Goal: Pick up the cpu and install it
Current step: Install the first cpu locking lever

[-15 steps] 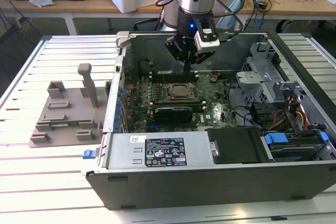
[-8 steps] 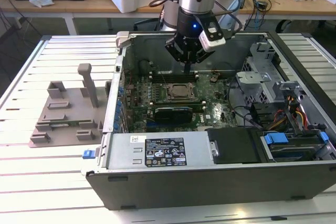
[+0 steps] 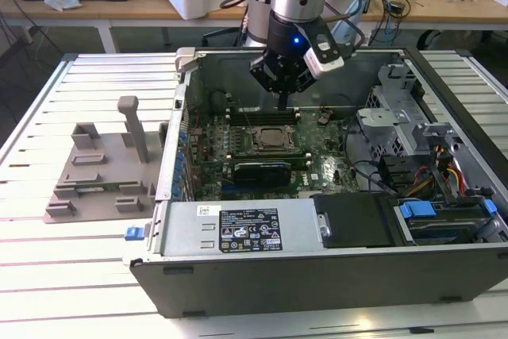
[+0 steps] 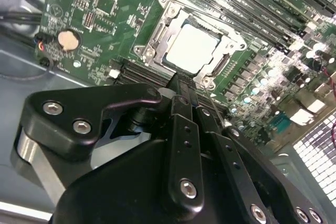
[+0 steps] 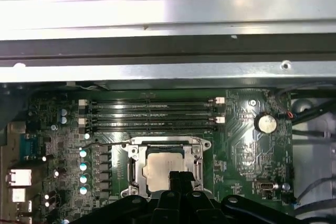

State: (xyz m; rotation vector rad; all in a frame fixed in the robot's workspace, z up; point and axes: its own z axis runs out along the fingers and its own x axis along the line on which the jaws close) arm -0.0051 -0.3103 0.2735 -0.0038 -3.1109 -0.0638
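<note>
Second wrist view: fingers [image 4: 185, 85] together, seemingly empty, above the cpu [image 4: 191, 45] seated in its socket frame [image 4: 152, 43].

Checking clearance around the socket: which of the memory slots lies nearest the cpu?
The slot directly beside the socket frame, which holds the cpu; the others lie farther toward the case wall.

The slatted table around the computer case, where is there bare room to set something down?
The slatted table is bare in front of the grey fixture plate, toward the exterior view's left, and behind that plate. Inside the computer case it is crowded: the gripper hangs over the cpu in its socket, cables packed at the right.
</note>
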